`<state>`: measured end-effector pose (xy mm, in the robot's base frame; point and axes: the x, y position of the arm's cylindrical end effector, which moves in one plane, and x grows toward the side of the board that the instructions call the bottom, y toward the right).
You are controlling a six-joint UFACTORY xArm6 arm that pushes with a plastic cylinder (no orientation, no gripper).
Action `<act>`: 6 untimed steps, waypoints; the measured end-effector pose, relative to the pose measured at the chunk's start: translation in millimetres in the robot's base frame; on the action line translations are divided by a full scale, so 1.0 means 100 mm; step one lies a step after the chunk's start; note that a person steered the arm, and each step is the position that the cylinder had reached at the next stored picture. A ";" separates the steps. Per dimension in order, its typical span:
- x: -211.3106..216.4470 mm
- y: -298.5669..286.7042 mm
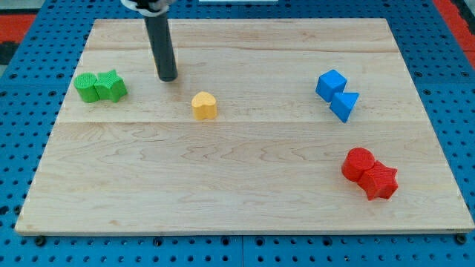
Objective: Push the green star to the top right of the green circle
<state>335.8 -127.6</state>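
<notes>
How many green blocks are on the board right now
2: the green circle and the green star, touching at the view's left edge. None seems hidden.

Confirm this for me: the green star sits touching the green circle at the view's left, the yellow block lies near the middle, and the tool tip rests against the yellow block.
One thing is wrong. The camera view shows my tip apart from the yellow block, up and to its left, with bare board between them. The rest holds: the green star touches the green circle at the view's left.

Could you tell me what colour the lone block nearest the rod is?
Yellow, clearest in the camera view.
</notes>
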 end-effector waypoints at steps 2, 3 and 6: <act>-0.32 -0.10; -0.40 -0.44; 0.71 -0.60</act>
<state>406.5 -187.6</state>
